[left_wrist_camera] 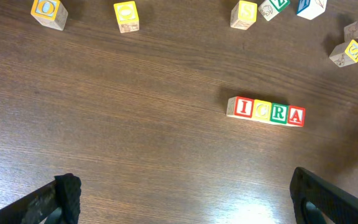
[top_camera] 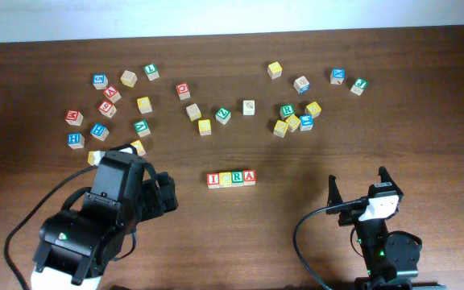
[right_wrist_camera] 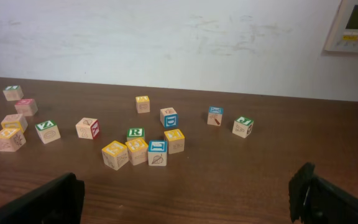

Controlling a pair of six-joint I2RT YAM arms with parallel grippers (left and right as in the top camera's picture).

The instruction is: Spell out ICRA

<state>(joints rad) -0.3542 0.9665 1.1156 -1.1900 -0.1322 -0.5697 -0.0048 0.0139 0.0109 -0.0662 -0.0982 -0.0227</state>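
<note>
Black fingers of the left end effector (left_wrist_camera: pixel 185 200) sit closest, spread wide apart and holding nothing. The right end effector (top_camera: pixel 358 185) is wide open too, and it is empty. Both hang over the worktop (top_camera: pixel 425 121) at the 6 o'clock edge, seen from above. Between them, a bit toward 12 o'clock, lies the row (top_camera: pixel 232 178) of four blocks, all touching side by side: the I (left_wrist_camera: pixel 244 107), the yellow block (left_wrist_camera: pixel 263 110), the R (left_wrist_camera: pixel 279 112) and the A (left_wrist_camera: pixel 296 116). The letter on the yellow one is too small to read for sure. The row runs long from 9 o'clock to 3 o'clock. From the left end effector it lies at about 3 o'clock, and from the right one at about 9 o'clock. The left one is nearer. Loose blocks (top_camera: pixel 193 112) lie scattered well apart from the row, toward 12 o'clock. I think the word is done, so any next move would only be a tiny push along the row.
</note>
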